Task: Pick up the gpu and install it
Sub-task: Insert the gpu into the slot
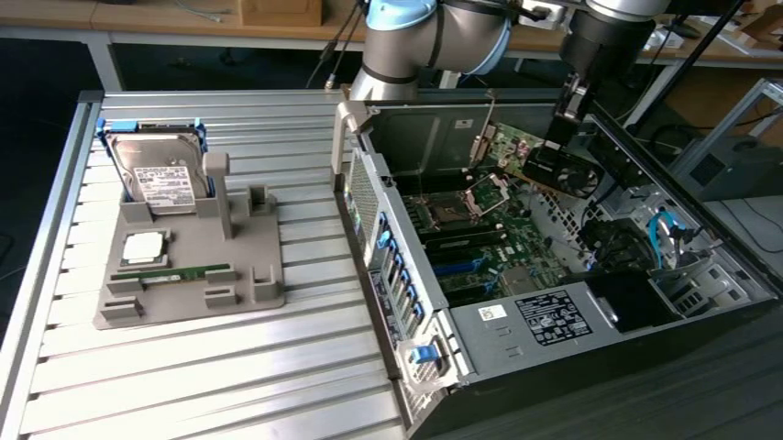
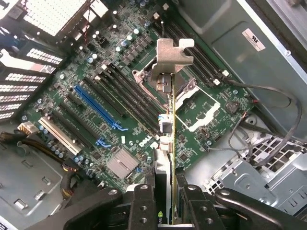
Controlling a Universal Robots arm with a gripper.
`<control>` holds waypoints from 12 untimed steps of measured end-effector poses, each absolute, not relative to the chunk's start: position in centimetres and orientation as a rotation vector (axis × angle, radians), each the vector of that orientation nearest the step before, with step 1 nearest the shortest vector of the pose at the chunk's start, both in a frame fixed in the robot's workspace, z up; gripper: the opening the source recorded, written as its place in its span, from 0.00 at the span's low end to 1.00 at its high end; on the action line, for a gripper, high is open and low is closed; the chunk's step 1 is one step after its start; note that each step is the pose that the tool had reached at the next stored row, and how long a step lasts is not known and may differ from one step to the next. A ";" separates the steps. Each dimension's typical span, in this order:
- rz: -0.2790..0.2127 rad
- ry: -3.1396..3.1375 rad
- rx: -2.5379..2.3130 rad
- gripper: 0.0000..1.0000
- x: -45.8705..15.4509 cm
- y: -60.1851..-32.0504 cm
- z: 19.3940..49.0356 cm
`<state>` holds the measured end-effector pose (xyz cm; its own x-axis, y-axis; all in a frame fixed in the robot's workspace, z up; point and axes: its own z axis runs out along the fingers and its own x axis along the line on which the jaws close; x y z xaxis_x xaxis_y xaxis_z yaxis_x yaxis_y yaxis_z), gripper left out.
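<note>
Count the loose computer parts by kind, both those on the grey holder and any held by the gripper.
Hard drive, on the grey holder: 1
Processor chip, on the holder: 1
Memory stick, on the holder: 1
Graphics card, in the gripper: 1
Total: 4
</note>
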<state>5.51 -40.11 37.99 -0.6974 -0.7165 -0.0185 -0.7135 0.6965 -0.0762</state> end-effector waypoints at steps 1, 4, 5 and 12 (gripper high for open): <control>-0.097 2.846 -1.212 0.27 5.5 -40.1 38.0; -0.097 2.836 -1.233 0.27 5.5 -40.1 38.0; -0.097 2.833 -1.240 0.27 5.5 -40.1 38.0; -0.095 2.809 -1.291 0.27 5.5 -40.1 38.0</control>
